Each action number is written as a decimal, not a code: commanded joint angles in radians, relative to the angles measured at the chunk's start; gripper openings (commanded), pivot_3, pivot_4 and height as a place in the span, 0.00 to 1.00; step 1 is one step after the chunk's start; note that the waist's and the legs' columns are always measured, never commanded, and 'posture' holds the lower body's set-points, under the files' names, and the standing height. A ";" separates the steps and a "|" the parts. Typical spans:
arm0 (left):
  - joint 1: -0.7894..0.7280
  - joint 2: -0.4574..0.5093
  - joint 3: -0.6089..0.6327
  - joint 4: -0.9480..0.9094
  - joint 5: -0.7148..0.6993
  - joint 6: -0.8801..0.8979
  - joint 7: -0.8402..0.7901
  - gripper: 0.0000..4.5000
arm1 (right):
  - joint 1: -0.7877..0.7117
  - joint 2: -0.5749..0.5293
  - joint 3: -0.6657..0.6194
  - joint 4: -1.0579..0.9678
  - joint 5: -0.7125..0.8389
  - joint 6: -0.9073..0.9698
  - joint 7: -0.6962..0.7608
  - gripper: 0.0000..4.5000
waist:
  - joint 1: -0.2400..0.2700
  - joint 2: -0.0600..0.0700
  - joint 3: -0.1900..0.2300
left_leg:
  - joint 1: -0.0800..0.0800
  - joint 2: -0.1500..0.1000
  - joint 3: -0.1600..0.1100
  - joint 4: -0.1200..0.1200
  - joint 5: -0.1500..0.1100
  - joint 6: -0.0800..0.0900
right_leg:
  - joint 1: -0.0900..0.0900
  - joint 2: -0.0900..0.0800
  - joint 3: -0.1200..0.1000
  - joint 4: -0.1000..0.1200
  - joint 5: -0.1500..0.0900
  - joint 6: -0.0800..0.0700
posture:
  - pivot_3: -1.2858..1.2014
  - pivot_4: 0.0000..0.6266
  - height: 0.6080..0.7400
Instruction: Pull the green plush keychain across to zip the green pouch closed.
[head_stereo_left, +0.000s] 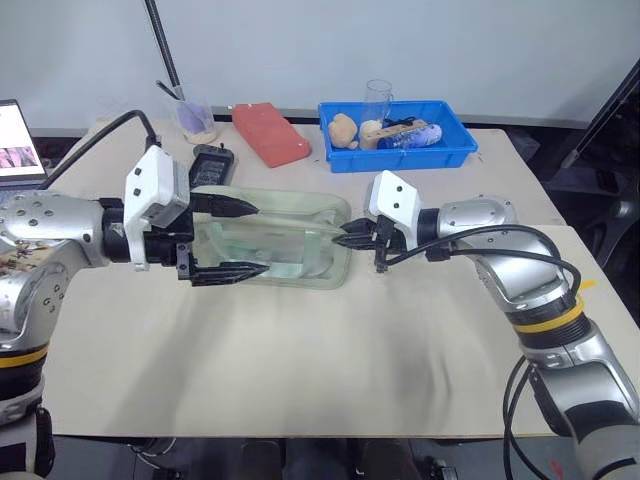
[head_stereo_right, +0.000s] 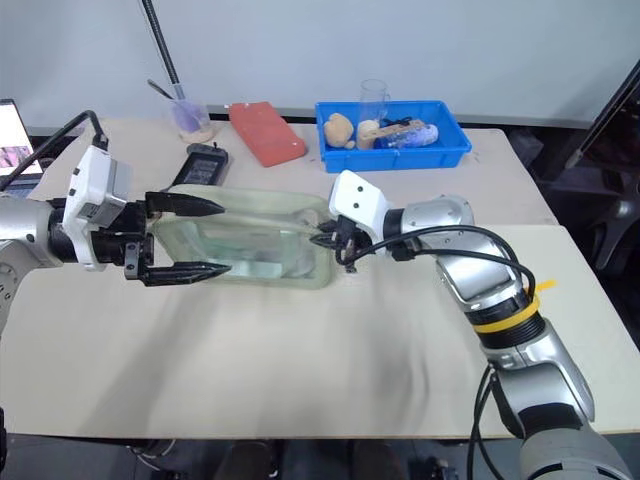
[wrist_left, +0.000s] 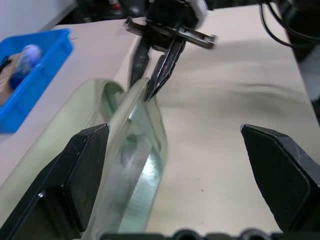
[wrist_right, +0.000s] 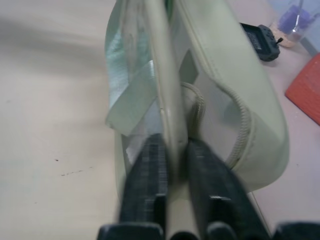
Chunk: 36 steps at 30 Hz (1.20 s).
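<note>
Right end effector pinching green pouch end edge | left end effector spread wide beside pouch

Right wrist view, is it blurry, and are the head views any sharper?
Right wrist view: the green pouch smears slightly, the fingers at its edge are soft. Left eye view: crisp, evenly lit, faint shadow under the right gripper.

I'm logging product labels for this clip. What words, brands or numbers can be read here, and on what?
None can be read.
Laptop screen: only pinkish pictures, any text too small.
Blue wrapper in the blue bin: print too blurred.
Green pouch, red flat case: no lettering visible.
</note>
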 joint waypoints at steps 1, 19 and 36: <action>0.061 -0.003 0.169 0.032 -0.030 0.062 0.112 1.00 | -0.013 -0.005 -0.032 0.000 -0.002 -0.041 0.031 0.01 | -0.002 0.000 0.000 | 0.000 0.000 0.000 0.000 0.000 0.000 | 0.000 0.000 0.000 0.000 0.000 0.000 | 0.52 0.24 1.00; 0.402 -0.147 0.310 0.100 0.091 -0.097 0.303 0.87 | -0.028 0.010 -0.056 0.041 -0.038 -0.082 0.050 0.00 | 0.001 0.000 0.000 | 0.002 0.001 0.000 0.000 0.000 0.000 | 0.000 0.000 0.000 0.002 -0.001 -0.012 | 0.52 0.24 1.00; 0.119 -0.074 0.246 0.136 0.014 -0.028 0.302 0.01 | -0.012 0.016 -0.068 0.019 -0.048 -0.058 0.017 0.00 | 0.004 -0.001 0.000 | 0.001 0.001 0.000 0.000 0.000 0.000 | 0.000 0.000 -0.001 0.001 -0.003 -0.009 | 0.52 0.24 1.00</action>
